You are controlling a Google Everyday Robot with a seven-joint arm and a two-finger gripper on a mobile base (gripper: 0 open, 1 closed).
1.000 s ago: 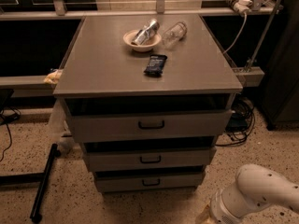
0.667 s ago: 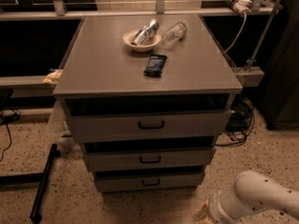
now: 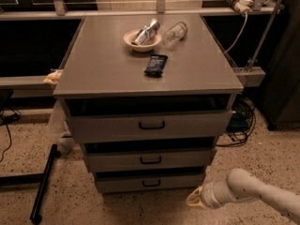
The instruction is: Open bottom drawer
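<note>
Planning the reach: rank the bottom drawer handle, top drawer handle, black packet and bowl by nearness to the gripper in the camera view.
The gripper sits low, at the right of the cabinet's foot.
1. The bottom drawer handle, on the lowest front.
2. The top drawer handle, higher up the front.
3. The black packet, mid cabinet top.
4. The bowl, farther back on top.

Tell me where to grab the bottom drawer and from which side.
Grip the small black bracket handle at the centre of the lowest grey flat drawer front. It is a horizontal bar standing off the front, so come straight from the front. The gripper sits low, just right of that drawer.
</note>
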